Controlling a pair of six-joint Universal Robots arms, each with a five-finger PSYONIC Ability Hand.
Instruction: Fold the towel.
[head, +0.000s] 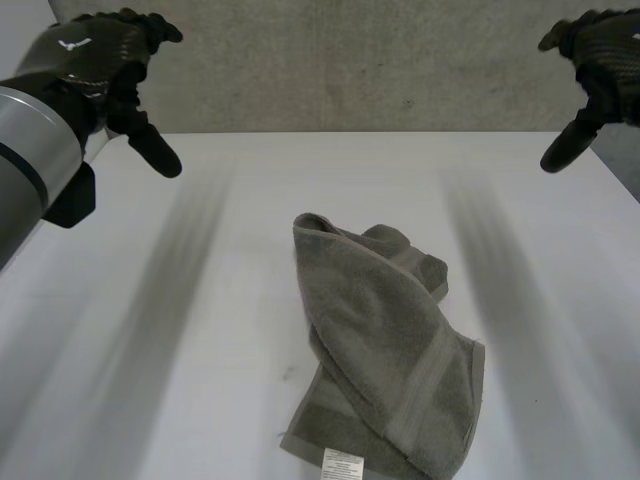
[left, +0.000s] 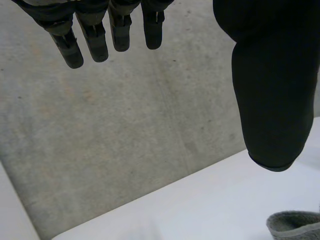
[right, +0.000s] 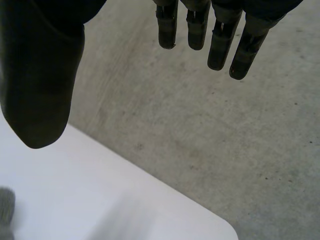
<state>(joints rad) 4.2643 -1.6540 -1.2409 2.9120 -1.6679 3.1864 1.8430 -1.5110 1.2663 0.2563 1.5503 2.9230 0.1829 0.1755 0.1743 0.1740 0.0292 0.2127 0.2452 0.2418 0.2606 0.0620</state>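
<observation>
**Both hands open and raised, crumpled towel on the table between them**

The grey-green towel (head: 385, 350) lies in a loose, crumpled heap on the white table (head: 200, 300), at the near middle of the head view. It is not flat. One rounded fold stands up at its far end, and a thick band of cloth runs on a slant across the heap towards the near edge. A hemmed border shows along its right side. A small white care label (head: 343, 462) sits on the corner nearest the camera.

The left hand (head: 95, 65) hangs above the far left corner of the table, well apart from the towel. Its thumb points down towards the tabletop, and the grey left arm (head: 25, 160) comes in beside it. In its own wrist view the fingers (left: 95, 42) are straight and spread from the thumb (left: 270, 90), holding nothing. A rounded bit of the towel (left: 295, 225) shows on the table (left: 200, 205) beyond the thumb.

The right hand (head: 600, 60) hangs above the far right corner, likewise well clear of the cloth. In its wrist view the fingers (right: 220, 45) are straight and wide of the thumb (right: 40, 85), with nothing between them. A small piece of towel (right: 6, 210) shows on the table (right: 100, 190) below the thumb.

A grey concrete surface (head: 350, 70) lies beyond the table's far edge.
</observation>
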